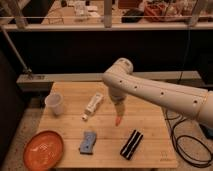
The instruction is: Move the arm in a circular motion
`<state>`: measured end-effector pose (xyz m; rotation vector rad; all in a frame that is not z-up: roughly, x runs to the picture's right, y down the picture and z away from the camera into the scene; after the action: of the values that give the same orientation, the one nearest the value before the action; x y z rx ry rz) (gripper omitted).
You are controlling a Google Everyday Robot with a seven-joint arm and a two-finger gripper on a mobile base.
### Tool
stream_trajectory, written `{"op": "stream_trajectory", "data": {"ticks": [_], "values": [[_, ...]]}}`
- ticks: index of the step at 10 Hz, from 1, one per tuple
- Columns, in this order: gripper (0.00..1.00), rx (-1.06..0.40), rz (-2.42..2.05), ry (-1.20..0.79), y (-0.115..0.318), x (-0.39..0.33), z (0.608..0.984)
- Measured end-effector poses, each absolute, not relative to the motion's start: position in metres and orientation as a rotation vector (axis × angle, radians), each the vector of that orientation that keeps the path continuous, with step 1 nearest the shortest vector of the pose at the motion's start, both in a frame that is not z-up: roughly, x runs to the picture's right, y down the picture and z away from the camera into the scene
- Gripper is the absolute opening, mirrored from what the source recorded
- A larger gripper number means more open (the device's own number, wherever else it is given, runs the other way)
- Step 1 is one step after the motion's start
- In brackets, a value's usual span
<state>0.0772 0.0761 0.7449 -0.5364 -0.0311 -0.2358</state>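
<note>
My arm [155,92] runs up-right from the end effector [118,119], which hangs above the desk [150,155]; can't tell its opening. Circle plan: hold constant height and clear the bottle [94,106] just left.

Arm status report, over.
Gripper pointing down over table middle. Arm reaching in from frame right, elbow bent. Tube just left of tip, black bar nearer camera; both apart from it, likely clear.

Robot lab: jaws above wooden table [67,127]
</note>
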Motion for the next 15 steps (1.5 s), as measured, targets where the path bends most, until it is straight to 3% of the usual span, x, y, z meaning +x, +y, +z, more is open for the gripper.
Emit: {"op": "stream_trajectory", "data": {"ticks": [11, 15], "values": [[0.8, -0.545, -0.216, -0.025, 0.077, 0.152, 0.738], [0.8, -0.545, -0.263, -0.033, 0.083, 0.142, 0.729]]}}
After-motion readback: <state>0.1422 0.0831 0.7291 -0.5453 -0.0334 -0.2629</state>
